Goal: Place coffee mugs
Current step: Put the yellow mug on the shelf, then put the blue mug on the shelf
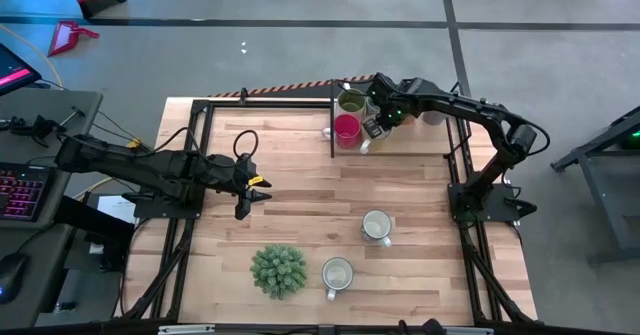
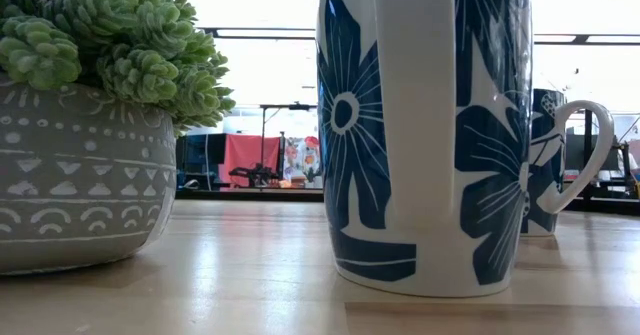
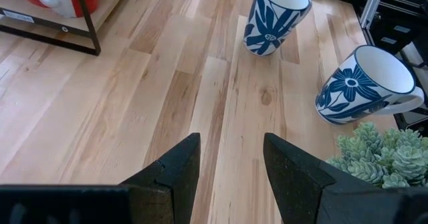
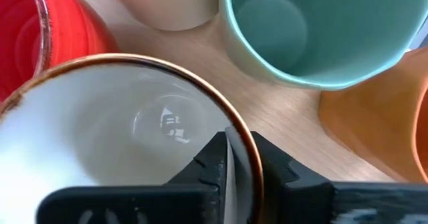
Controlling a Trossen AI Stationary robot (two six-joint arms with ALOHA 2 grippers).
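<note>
Several coffee mugs crowd a wooden shelf (image 1: 400, 145) at the table's far right: olive green (image 1: 351, 101), red (image 1: 346, 128), cream (image 4: 167, 3), teal (image 4: 314, 30) and orange (image 4: 381, 130). Among them is a white mug with a brown rim (image 4: 114, 137). My right gripper (image 1: 376, 125) reaches down onto it and is shut on it. Two white mugs with blue flowers (image 1: 376, 225) (image 1: 336, 273) stand on their bases on the table's near half. My left gripper (image 1: 250, 190) hovers open over the table's left middle, touching nothing. My right gripper takes the white mug by its rim wall (image 4: 235, 140), one finger (image 4: 208, 165) inside the mug and one outside. The fingers come from above, pointing steeply down. The mug stays upright, its mouth up; whether its base rests on the shelf does not show.
A spiky green plant in a grey patterned pot (image 1: 278, 270) stands near the front edge, left of the nearer flowered mug. A black metal frame (image 1: 333, 115) borders the shelf's left side. Bare wood lies between my left gripper (image 3: 231, 164) and the flowered mugs (image 3: 274, 17).
</note>
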